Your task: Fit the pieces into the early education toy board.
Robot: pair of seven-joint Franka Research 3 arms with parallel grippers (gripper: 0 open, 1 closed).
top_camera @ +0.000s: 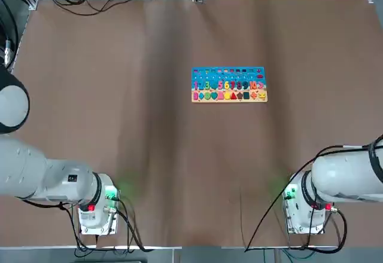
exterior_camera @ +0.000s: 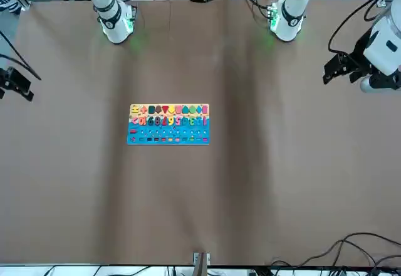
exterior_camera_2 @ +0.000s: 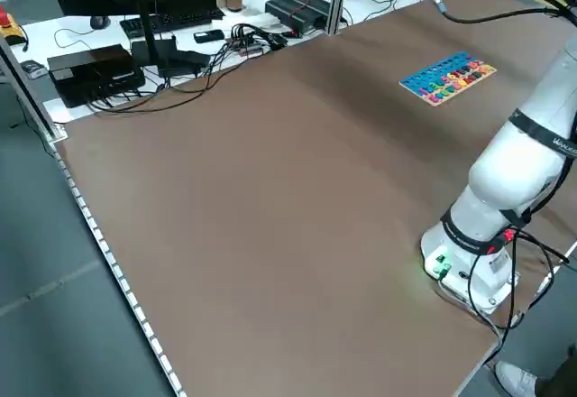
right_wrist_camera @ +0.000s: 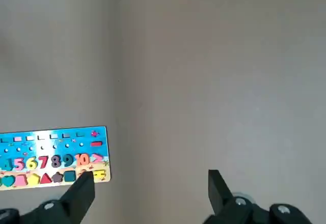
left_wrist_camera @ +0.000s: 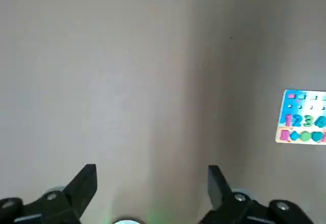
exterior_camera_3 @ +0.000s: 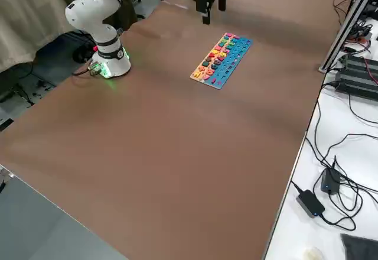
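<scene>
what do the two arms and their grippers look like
Both arms are glossy white with rounded links, black joint rings and green-lit bases, trailing black cables. The left gripper and right gripper have black angular fingers with silver screws at their mounts.

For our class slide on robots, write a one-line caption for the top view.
Toy board lies on the brown table, with both robot arms back near their bases.

From my remote station: the counter point(top_camera: 119, 95), covered edge to edge in plain brown. Lying flat on it, right of centre toward the far side, I see the early education toy board point(top_camera: 228, 84), blue number rows above a tan shape strip, its recesses filled.
</scene>
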